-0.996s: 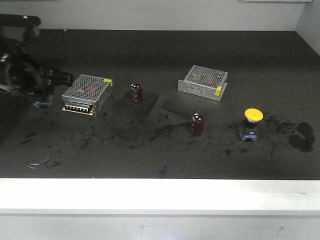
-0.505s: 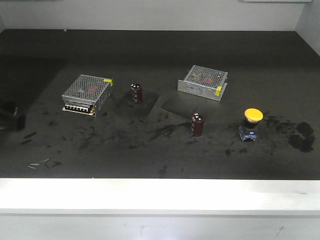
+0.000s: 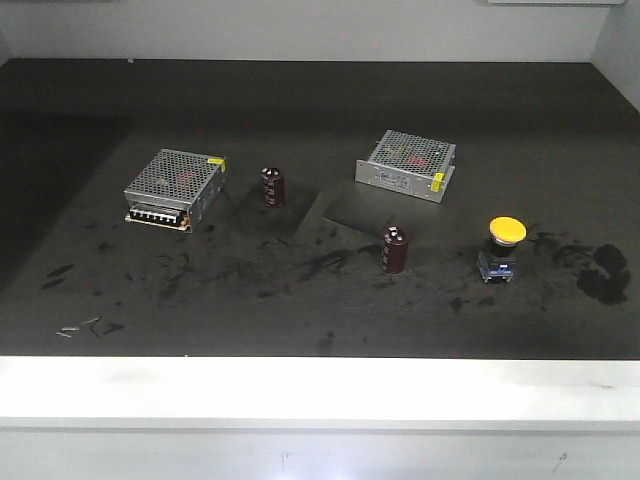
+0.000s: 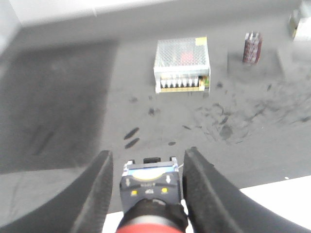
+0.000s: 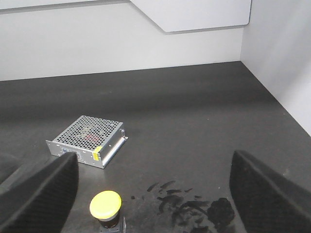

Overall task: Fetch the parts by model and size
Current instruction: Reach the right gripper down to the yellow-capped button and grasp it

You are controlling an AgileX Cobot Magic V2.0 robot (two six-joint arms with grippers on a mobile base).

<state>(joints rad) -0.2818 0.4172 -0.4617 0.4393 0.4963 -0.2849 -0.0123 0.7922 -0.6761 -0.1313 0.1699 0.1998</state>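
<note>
The left gripper (image 4: 148, 155) is clamped on the red-capped push-button switch (image 4: 149, 187); its 2 fingers (image 4: 99, 194) flank the blue-grey base, with the red cap toward the wrist; the switch seems held clear of the black table (image 3: 320, 100), near its front edge. The right gripper (image 5: 153, 160) hangs with jaws wide apart; below it the yellow-capped push-button switch (image 5: 105, 204) stands upright on the table's right side, well apart from the 2 perforated-metal boxes (image 3: 175, 187) and near 1 of the 2 dark brown cylinders (image 3: 396, 248). This switch looks light, rigid and top-heavy; its domed cap is probably slippery, so the flat sides of the black body under the cap seem the surest hold; squeezing the cap rim could tip it.
</note>
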